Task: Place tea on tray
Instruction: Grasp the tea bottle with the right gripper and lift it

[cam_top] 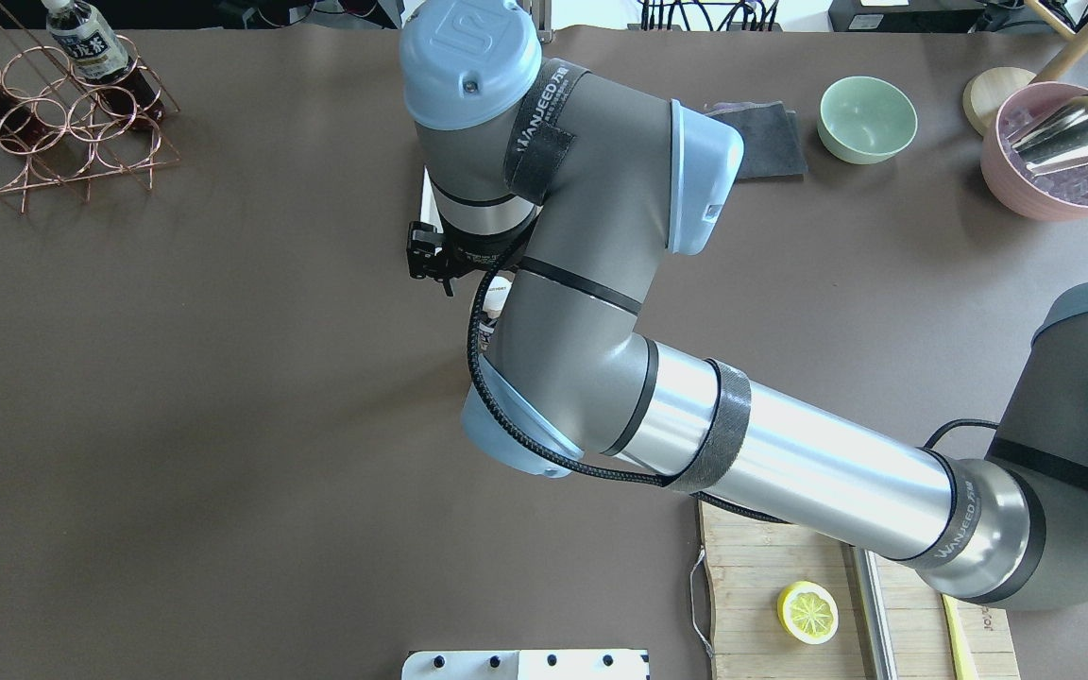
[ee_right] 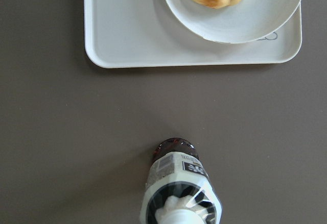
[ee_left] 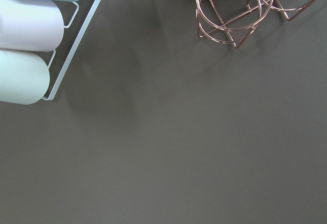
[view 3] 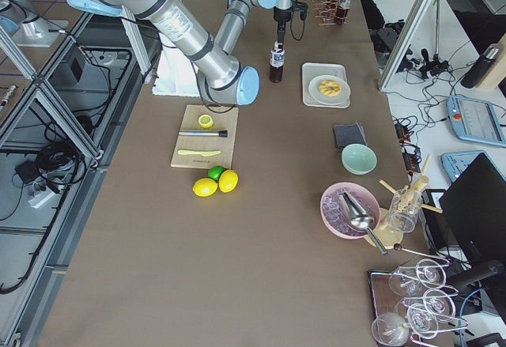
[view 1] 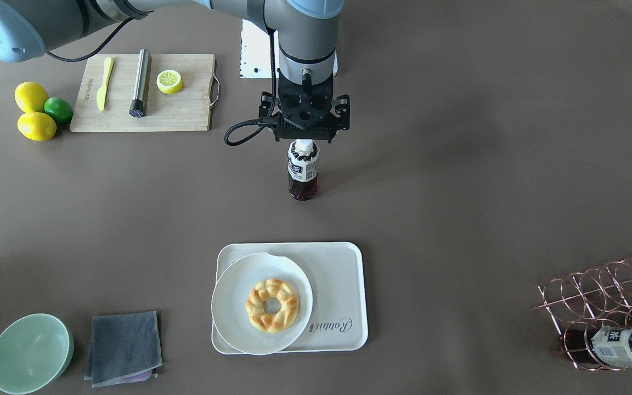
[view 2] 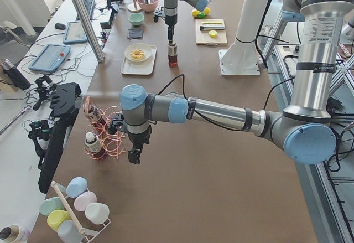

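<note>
Green bowl: a pale mint-green round bowl (view 1: 30,351) sits on the brown table (view 1: 458,192) at the far left of the front-facing view.
Citrus: two yellow lemons (view 1: 30,96) and a round green lime (view 1: 58,109) cluster close together, just beside the board.
Grey cloth: a folded dark grey cloth (view 1: 124,346) lies just beside the bowl.
Cutting board: a rectangular wooden cutting board (view 1: 184,112) carries a yellow plastic knife (view 1: 104,83), a steel rod with a dark tip (view 1: 140,82) and a yellow lemon half (view 1: 169,81), cut face up.
Tray: a cream-white rectangular plastic tray (view 1: 338,280) has rounded corners and grey "Rabbit" script. A round white plate (view 1: 233,307) covers its left part and overhangs the rim. The plate bears a golden braided ring pastry (view 1: 272,305).
Tea bottle: a small clear plastic tea bottle (view 1: 303,173) holds reddish-brown liquid and has a white cap and a white and dark-blue label. It stands upright on the table, well apart from the tray, on the robot's side of it.
Right gripper: the black two-finger right gripper (view 1: 305,140) hangs straight down over the bottle's cap. Its body hides the fingertips, so I cannot tell whether they clamp the cap or stand apart.
Wire rack: a copper wire rack (view 1: 607,291) at the far right holds two more, alike bottles standing upright.
Left gripper: the black left gripper (view 2: 134,155) shows only in the left side view, pointing down near the rack. I cannot tell whether its fingers are apart or together.
</note>
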You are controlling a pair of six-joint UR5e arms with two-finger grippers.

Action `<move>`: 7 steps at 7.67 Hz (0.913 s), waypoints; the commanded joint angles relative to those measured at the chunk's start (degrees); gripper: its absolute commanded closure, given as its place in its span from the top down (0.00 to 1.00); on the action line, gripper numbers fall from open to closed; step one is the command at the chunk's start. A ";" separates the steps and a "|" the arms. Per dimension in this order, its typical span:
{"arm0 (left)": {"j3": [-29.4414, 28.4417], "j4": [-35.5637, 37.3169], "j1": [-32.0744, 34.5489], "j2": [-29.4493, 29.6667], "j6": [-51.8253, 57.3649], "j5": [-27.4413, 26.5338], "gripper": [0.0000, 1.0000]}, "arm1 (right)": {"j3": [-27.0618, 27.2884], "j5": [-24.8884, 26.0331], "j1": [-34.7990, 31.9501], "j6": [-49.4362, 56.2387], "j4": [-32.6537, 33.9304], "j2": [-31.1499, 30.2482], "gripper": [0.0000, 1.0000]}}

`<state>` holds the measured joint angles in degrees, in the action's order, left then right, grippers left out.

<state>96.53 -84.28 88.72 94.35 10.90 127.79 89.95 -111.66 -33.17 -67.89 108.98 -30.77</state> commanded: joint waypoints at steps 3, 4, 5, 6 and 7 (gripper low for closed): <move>-0.20 -0.01 0.14 0.13 0.00 -0.18 0.97 | -0.13 0.13 -0.31 -0.05 -0.08 0.01 0.00; -0.20 -0.10 0.14 0.13 0.00 -1.83 0.97 | -0.13 0.13 -0.75 0.04 0.01 0.10 0.00; -0.37 -0.19 0.05 0.30 0.00 -2.54 0.97 | -0.22 0.21 -0.84 -0.04 0.01 0.10 0.00; -0.29 -0.19 0.05 0.39 0.00 -2.55 0.97 | -0.22 0.56 -0.93 -0.22 0.09 0.19 0.00; -0.37 -0.19 0.05 0.74 0.08 -2.64 0.97 | -0.22 0.05 -2.58 -0.22 0.70 1.49 0.00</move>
<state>96.24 -84.43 88.80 94.68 10.90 125.53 89.76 -111.32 -34.04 -68.01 109.05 -30.59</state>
